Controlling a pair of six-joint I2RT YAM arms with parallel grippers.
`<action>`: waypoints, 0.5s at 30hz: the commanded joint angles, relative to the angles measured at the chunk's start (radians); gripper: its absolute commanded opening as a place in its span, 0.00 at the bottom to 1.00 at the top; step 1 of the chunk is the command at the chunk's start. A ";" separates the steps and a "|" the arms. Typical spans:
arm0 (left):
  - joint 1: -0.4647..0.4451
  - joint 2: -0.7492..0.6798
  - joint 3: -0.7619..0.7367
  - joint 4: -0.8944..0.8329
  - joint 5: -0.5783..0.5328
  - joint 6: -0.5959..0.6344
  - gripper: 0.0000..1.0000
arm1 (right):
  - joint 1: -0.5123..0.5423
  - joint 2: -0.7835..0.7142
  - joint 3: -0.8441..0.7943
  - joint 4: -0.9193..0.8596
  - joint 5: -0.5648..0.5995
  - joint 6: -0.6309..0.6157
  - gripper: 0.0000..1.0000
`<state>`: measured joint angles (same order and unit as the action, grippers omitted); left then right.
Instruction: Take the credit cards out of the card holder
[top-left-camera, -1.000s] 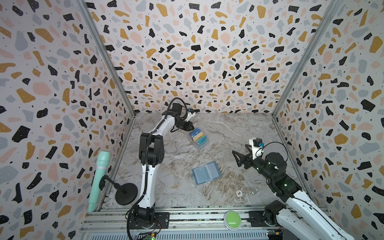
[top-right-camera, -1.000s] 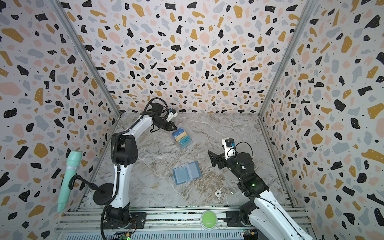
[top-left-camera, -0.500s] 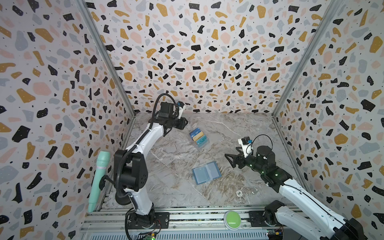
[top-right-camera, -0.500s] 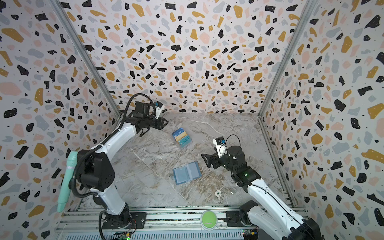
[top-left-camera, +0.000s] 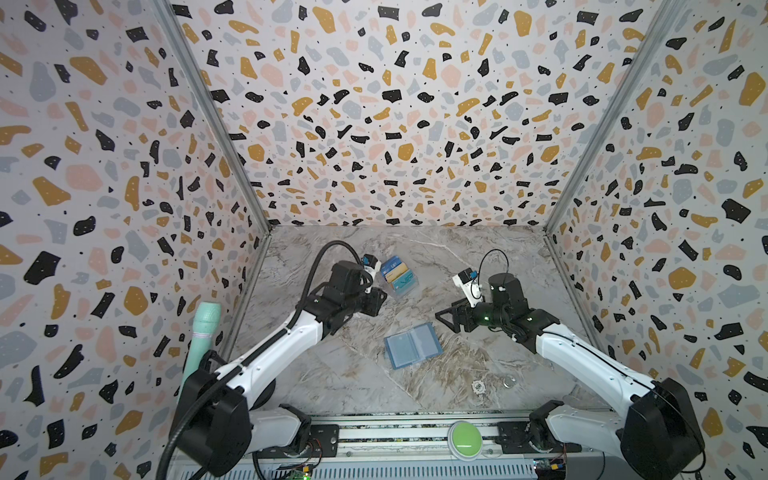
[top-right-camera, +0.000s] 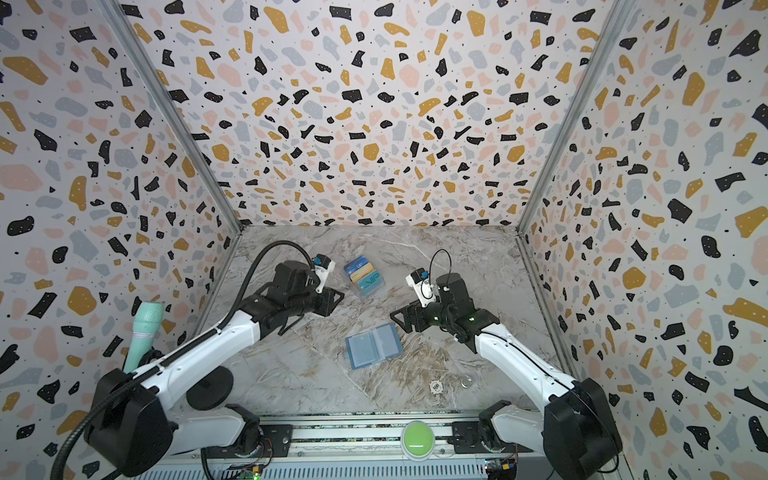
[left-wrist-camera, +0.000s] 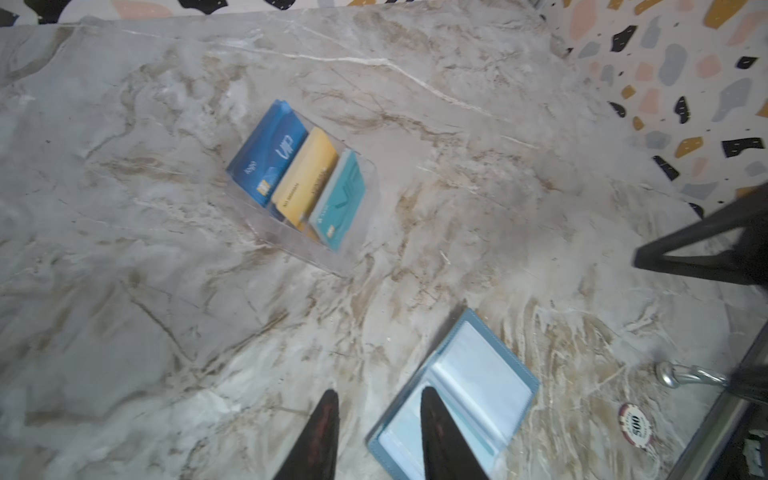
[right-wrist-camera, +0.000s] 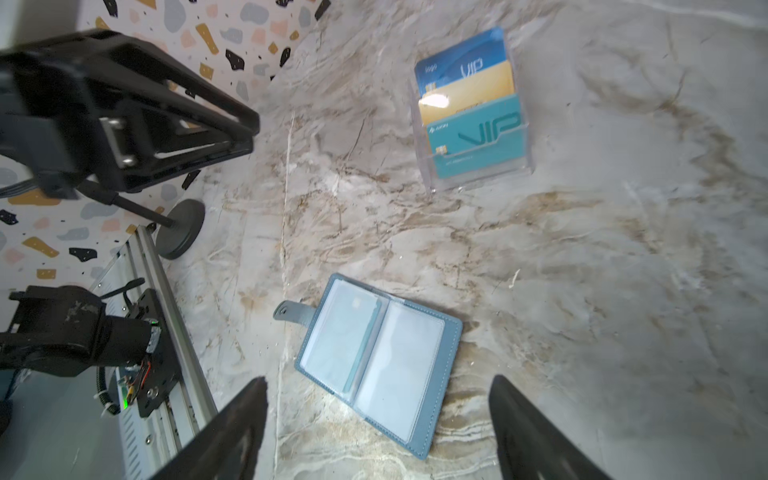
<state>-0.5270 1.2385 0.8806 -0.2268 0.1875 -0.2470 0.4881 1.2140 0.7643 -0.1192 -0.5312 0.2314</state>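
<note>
The card holder, a slate-blue wallet, lies open flat mid-table with its clear sleeve pages up and its strap tab out to one side. The credit cards stand in a clear tiered stand behind it: dark blue, yellow-tan, teal. My left gripper hovers left of the stand, open with a narrow gap and holding nothing. My right gripper hangs just right of the wallet, open wide and empty.
A mint microphone on a black round-based stand is at the left wall. A poker chip and a small metal clip lie near the front right. A green button sits on the front rail.
My left arm has pulled back from the far end by the stand toward the table's middle, its jaws parting a little. My right gripper has slid left toward the wallet, its jaws narrowing slightly.
</note>
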 joint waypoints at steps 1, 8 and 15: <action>-0.082 -0.069 -0.093 0.099 -0.056 -0.125 0.33 | 0.010 0.033 0.045 -0.067 -0.018 0.011 0.77; -0.214 -0.110 -0.324 0.331 -0.065 -0.287 0.23 | 0.191 0.130 0.119 -0.160 0.288 0.000 0.78; -0.292 -0.054 -0.399 0.438 -0.146 -0.356 0.17 | 0.269 0.189 0.126 -0.136 0.388 0.053 0.77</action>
<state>-0.7990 1.1702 0.4950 0.0837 0.0975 -0.5415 0.7391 1.3972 0.8589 -0.2310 -0.2276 0.2573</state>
